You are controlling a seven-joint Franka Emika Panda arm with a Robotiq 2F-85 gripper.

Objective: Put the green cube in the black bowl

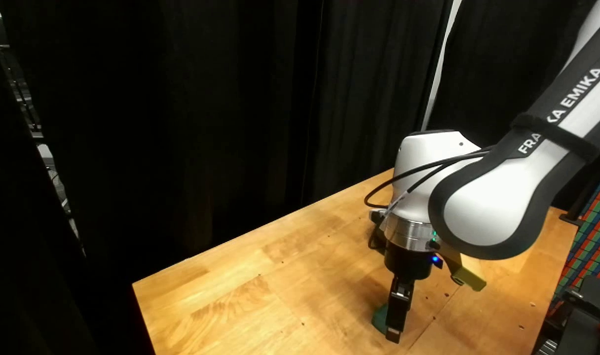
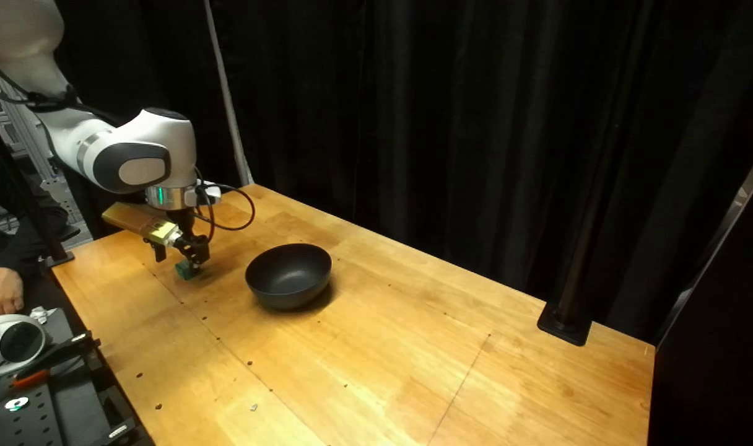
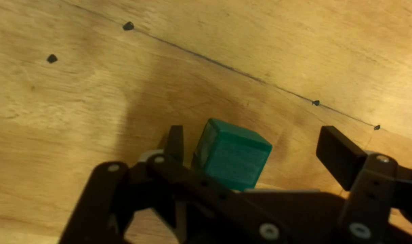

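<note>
The green cube (image 3: 238,159) sits on the wooden table between my gripper's two fingers. It is much closer to the left finger in the wrist view, with a wide gap to the right finger. My gripper (image 3: 258,149) is open and low over the table around the cube. In both exterior views the cube (image 1: 379,318) (image 2: 184,269) is partly hidden by a finger of the gripper (image 1: 394,333) (image 2: 179,255). The black bowl (image 2: 290,272) stands upright on the table, a short way from the gripper, in an exterior view. Its inside looks empty. The wrist view does not show it.
The wooden table (image 2: 376,347) has small holes and a seam line. A black post with a square base (image 2: 565,322) stands at its edge. Dark curtains (image 1: 206,123) hang behind. A person's hand (image 2: 2,291) and a black cart (image 2: 48,396) are beside the table.
</note>
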